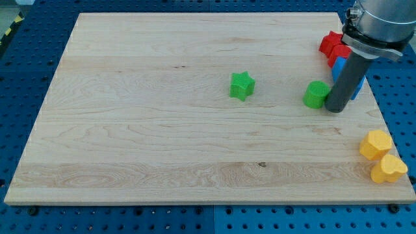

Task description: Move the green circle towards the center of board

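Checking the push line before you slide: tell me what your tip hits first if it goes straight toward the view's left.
My tip sits just right of the green circle, so it meets that first. Farther left lies the green star, slightly higher, perhaps off the line.

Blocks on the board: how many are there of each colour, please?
Green: 2, the green star and the green circle
Red: 2 visible
Blue: 2 visible, partly hidden behind my tip
Yellow: 2
Total: 8
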Robot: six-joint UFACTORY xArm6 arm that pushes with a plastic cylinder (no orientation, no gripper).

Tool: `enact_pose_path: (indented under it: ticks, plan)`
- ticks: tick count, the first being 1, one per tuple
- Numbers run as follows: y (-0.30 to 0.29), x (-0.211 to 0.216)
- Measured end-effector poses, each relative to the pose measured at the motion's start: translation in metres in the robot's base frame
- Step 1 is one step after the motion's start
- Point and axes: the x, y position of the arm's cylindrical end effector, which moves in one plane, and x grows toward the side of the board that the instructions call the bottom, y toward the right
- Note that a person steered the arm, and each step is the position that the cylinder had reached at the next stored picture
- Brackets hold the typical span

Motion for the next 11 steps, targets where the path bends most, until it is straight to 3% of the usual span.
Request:
enact_pose_path:
  ticks: [4,6,9,11]
  plan:
    - [0.01,-0.008]
    - [0.007,-0.032]
    - [-0.024,-0.032]
    - [-0.018,-0.009]
